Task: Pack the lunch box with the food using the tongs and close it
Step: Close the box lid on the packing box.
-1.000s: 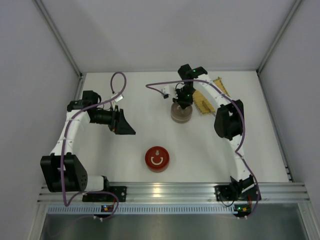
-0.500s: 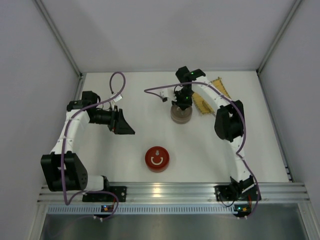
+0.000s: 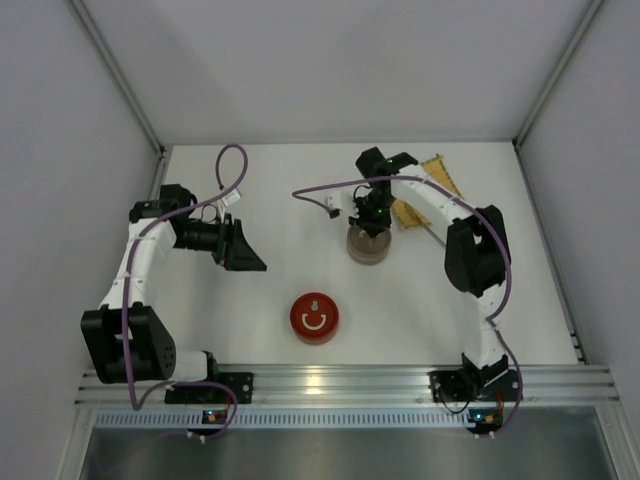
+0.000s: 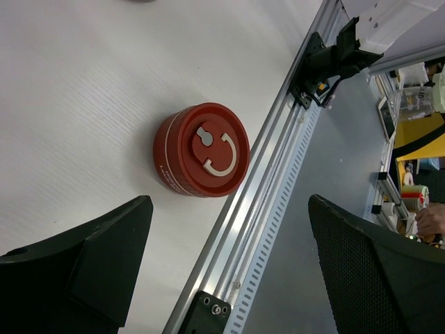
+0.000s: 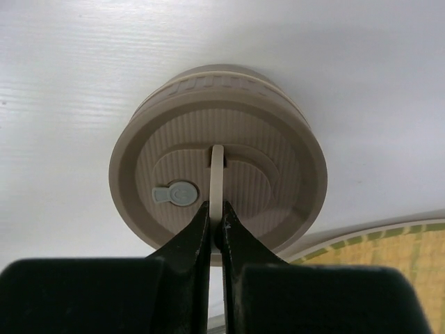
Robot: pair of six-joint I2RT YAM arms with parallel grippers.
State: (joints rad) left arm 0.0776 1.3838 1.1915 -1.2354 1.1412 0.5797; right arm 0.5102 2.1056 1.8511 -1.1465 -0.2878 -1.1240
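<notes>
On the far half of the white table (image 3: 400, 300), my right gripper (image 5: 216, 229) pinches the lid strap (image 5: 217, 174) of the beige lunch box (image 5: 278, 174) while my left gripper (image 4: 229, 205) hangs spread wide; sliding the closed box toward the front seems the step in hand, next calling for letting go of the strap.

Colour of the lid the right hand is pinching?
Taupe lid, small grey tab; clearest in right wrist view.

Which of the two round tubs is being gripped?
The beige tub beside the yellow mat: the right end effector pinches its lid's handle. The red tub sits untouched near the front.
</notes>
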